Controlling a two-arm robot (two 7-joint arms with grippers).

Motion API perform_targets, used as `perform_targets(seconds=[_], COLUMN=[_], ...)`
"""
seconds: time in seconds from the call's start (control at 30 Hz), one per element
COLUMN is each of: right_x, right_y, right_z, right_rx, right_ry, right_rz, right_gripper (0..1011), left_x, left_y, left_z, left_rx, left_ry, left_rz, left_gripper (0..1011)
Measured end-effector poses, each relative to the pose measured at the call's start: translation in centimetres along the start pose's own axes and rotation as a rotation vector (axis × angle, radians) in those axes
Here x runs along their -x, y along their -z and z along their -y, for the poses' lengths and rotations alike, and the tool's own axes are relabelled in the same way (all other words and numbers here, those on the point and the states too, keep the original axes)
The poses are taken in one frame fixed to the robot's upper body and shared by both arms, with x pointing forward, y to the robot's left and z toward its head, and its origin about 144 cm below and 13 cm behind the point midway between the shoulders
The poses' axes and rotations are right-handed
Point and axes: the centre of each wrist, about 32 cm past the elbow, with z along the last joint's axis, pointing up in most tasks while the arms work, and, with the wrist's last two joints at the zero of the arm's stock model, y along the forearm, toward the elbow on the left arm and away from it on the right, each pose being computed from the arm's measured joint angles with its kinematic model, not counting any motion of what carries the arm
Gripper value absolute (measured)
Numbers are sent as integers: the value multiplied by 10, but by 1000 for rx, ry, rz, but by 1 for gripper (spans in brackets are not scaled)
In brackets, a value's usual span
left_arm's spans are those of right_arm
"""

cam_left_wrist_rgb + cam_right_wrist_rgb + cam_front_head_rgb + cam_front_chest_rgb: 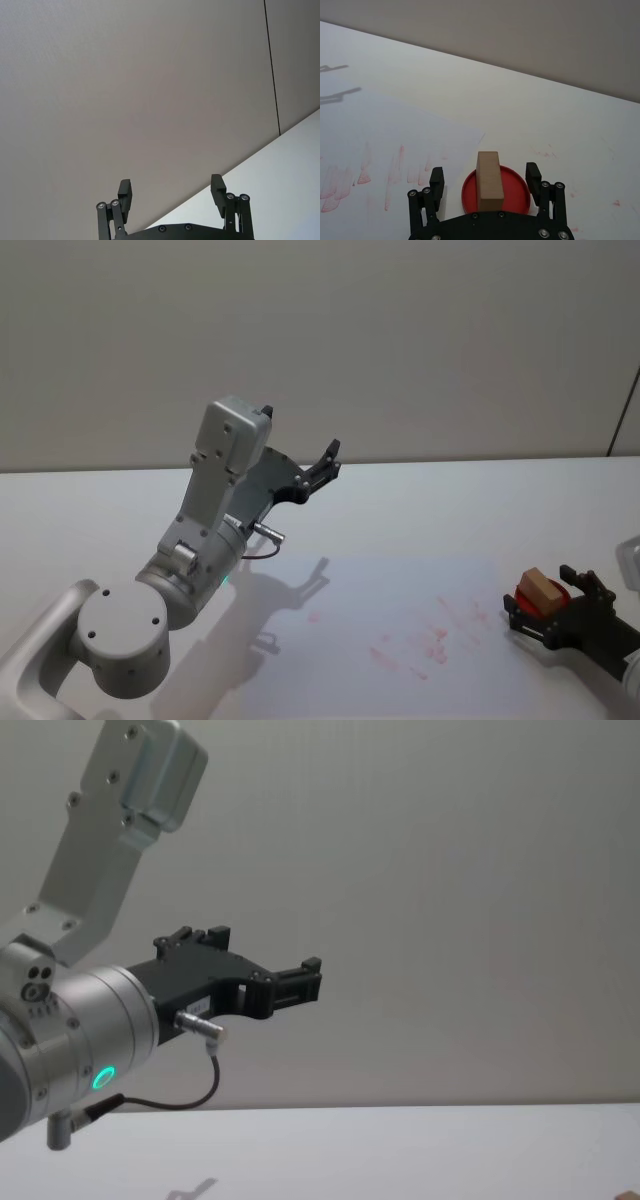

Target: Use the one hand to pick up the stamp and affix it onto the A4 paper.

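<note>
Tan-brown blocky stamp [487,187] sits on a round red pad [516,192], seemingly untouched between the spread fingers of the small black right gripper [485,170]. Squeeze its sides squarely, then lift straight. The larger black left gripper [170,182] idles aloft, unclenched.

Table [420,500]: white.
Wall [400,340]: plain grey, behind the table.
Pad [515,190]: red, round, flat on the table.
Smudges [616,203]: faint red, near the pad.
</note>
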Motion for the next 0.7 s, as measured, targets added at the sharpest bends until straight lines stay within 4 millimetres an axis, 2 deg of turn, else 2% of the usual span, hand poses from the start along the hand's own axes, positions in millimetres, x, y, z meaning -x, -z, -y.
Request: perform_targets(seconds=[0.17, 0.3, 0.4, 0.43, 0.7], right_x=[0, 0, -1, -1, -1], right_y=[2, 3, 3, 3, 4], right_z=[-1, -2, -3, -3, -5], right_rx=[5, 7, 8, 8, 9], right_ry=[3, 5, 7, 7, 6], right_rz=[-2, -4, -6, -6, -10], right_gripper=[994, 927, 813, 813, 566], left_x=[0, 0, 0, 0, 0], left_y=[0, 0, 0, 0, 0], left_z=[0, 0, 0, 0, 0], left_rx=[0, 0, 0, 0, 0], left_ry=[0, 0, 0, 0, 0], left_rz=[0, 0, 0, 0, 0], left_gripper=[1001, 1001, 1001, 1001, 1001])
